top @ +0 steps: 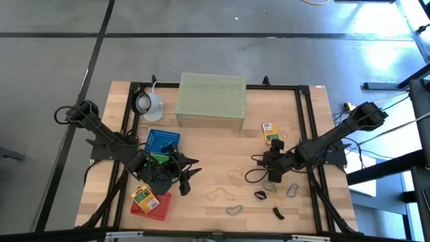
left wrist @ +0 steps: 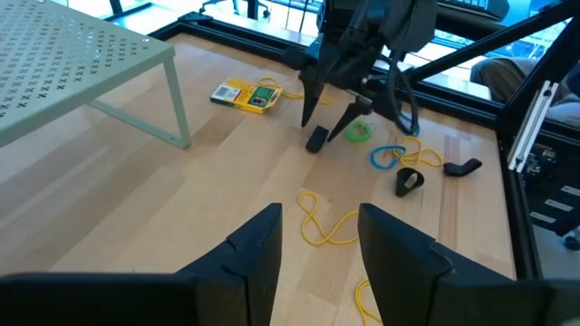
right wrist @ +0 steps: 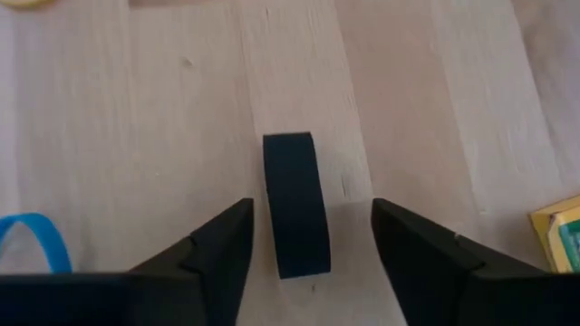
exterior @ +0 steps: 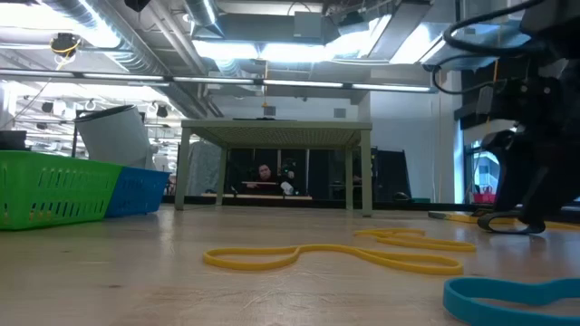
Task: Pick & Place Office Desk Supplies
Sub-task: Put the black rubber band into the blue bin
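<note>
Office desk supplies lie scattered over the right half of the wooden table (top: 208, 144) in the high view: tan rubber bands (top: 222, 195) near the lower middle, a grey loop (top: 233, 210) below them, black clips (top: 261, 195) toward the lower right, and a small yellow printed box (top: 270, 131) right of centre. A second yellow box (top: 144, 197) rests on a red tray (top: 157, 210) at the lower left, above which sit a blue basket (top: 161, 140) and a green basket (top: 159, 158). A pale green mesh stand (top: 211, 99) occupies the upper middle, with a white round lamp-like object (top: 149, 103) to its left.

The right gripper (right wrist: 308, 240) hangs low over the table right of centre, its fingers spread apart on either side of a black band (right wrist: 295, 204) that stands on edge on the wood; the pads do not touch it. A blue loop (right wrist: 32, 240) lies near it at the frame's left edge.

The left gripper (left wrist: 317, 244) hovers above the baskets at the lower left of the high view, fingers parted and holding nothing, with a yellow rubber band (left wrist: 324, 226) on the table beyond them.
</note>
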